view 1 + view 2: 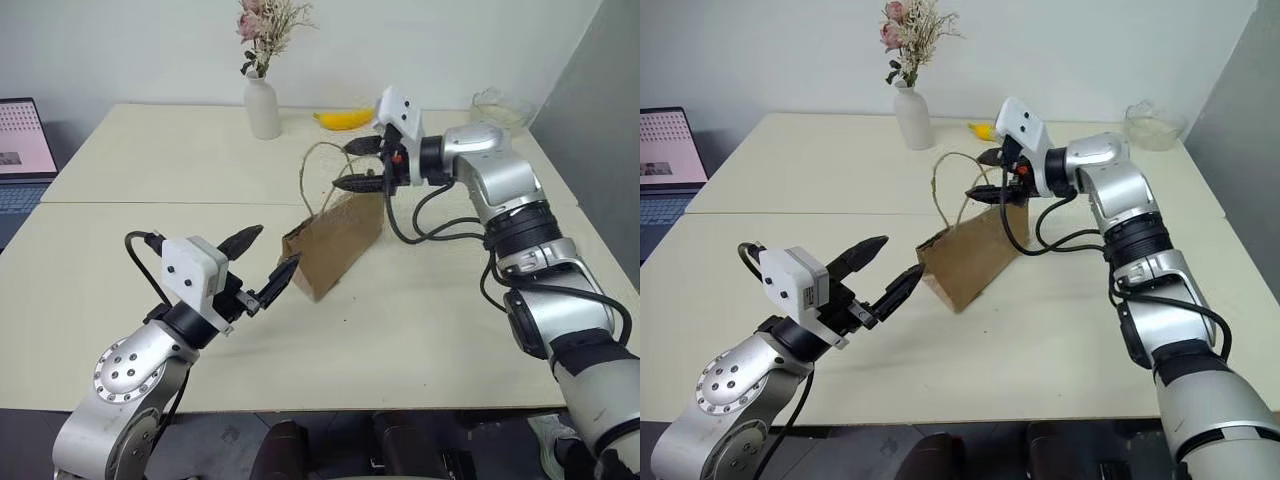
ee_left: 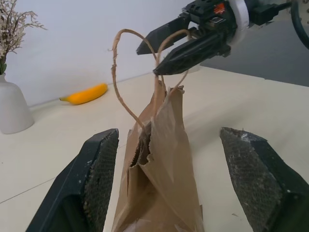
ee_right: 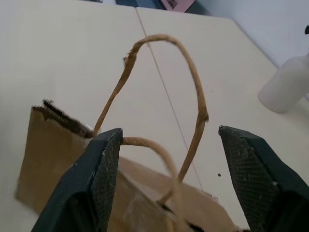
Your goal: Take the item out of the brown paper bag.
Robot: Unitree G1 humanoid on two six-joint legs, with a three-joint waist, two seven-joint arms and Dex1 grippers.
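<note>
Brown paper bag (image 1: 335,245) stands mid-tabletop, long axis running between my spread-jawed left gripper (image 1: 263,256) and nearer spread-jawed right gripper (image 1: 362,164) at its twine handles (image 1: 318,175); item unseen, presumably inside.

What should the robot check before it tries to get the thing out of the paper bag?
1. Brown paper bag standing on the table: ok.
2. Right pincer open at the twine handles, gripping nothing: ok.
3. Left pincer open at the bag's near end, not holding it: ok.
4. Bag mouth open enough to reach in: not ok, pressed nearly flat.
5. Item seen inside the bag: cannot tell.
6. Banana and vase away from the bag: ok.
</note>
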